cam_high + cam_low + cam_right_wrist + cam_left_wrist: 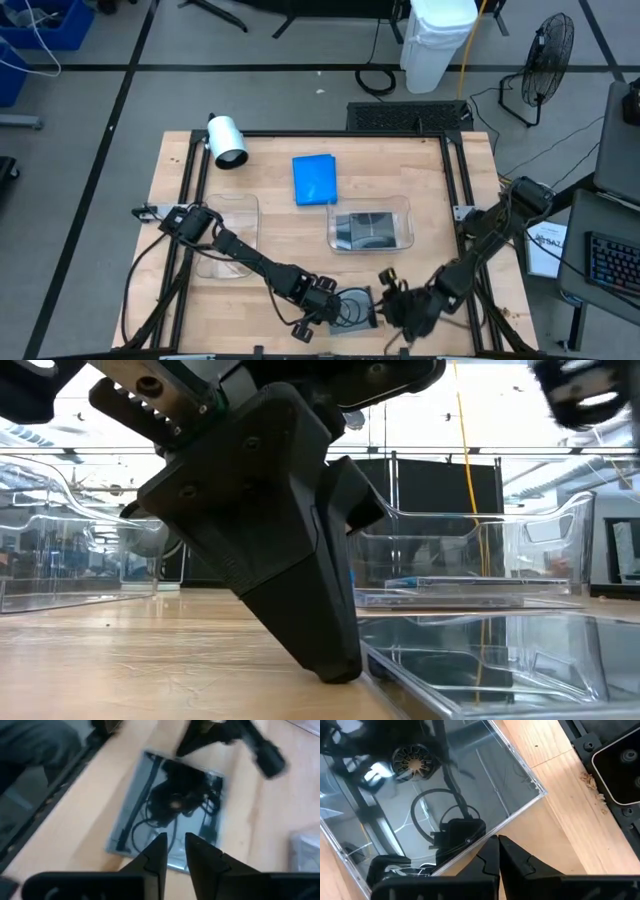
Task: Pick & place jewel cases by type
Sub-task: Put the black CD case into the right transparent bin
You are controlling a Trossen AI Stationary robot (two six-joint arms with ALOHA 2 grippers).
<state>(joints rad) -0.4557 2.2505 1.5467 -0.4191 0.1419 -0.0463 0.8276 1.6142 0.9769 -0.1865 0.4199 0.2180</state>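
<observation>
A grey translucent jewel case [353,305] is lying flat on the wooden worktop [400,170] at its near edge, between the two grippers. In the left wrist view the same case [435,795] is showing a clear lid with reflections of the arm above it, and one corner is pointing toward the bare wood.

The left gripper [322,304] is sitting at the case's left edge, with its fingers [495,860] drawn together to a narrow slit, tips meeting at the case's rim. The fingers are pressing on the edge rather than enclosing the case. In the low view a dark finger [300,590] is touching the worktop just beside the case's edge.

The right gripper [398,300] is hovering just right of the case. Its fingers [155,852] are standing slightly apart with a narrow gap, above the case's right edge, holding nothing.

Farther back, a bright blue jewel case [314,179] is resting on the worktop, apart from any tray. Just beside it, a clear tray [406,205] is holding dark jewel cases [365,230]. A second clear tray [245,200] is sitting at the left side, partly under the left arm. A white cylindrical lamp [227,140] is lying near the worktop's far left corner.
</observation>
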